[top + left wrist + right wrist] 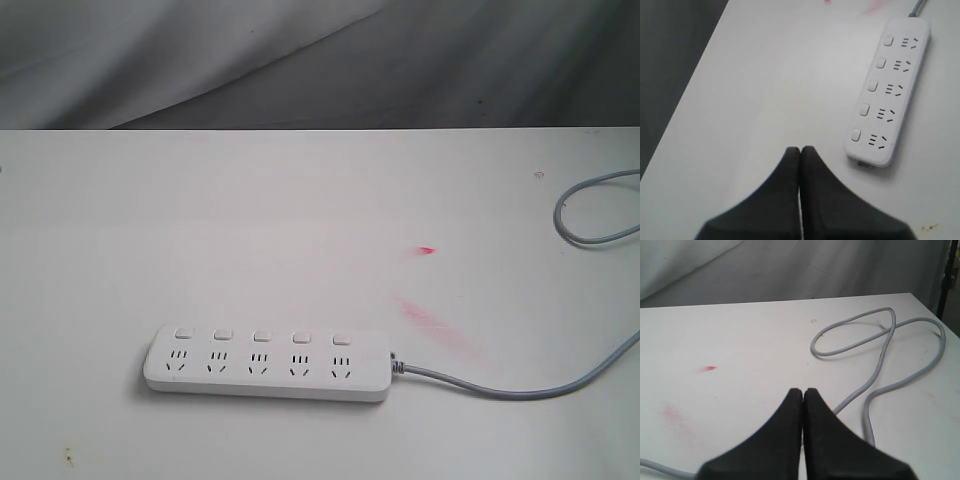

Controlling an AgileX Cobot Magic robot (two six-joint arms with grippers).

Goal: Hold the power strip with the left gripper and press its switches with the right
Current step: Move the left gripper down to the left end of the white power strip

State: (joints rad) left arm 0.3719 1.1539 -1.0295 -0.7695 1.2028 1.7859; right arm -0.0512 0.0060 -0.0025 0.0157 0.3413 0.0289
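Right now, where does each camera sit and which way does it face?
Exterior: above the table, facing the power strip; no robot shows.
Left wrist: over shut left jaws, facing the power strip.
Right wrist: over shut right jaws, facing the cord loop.
Shared: exterior and left wrist both show the power strip.

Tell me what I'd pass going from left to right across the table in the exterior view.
power strip → red marks on the tabletop → loop of grey cord at the right edge
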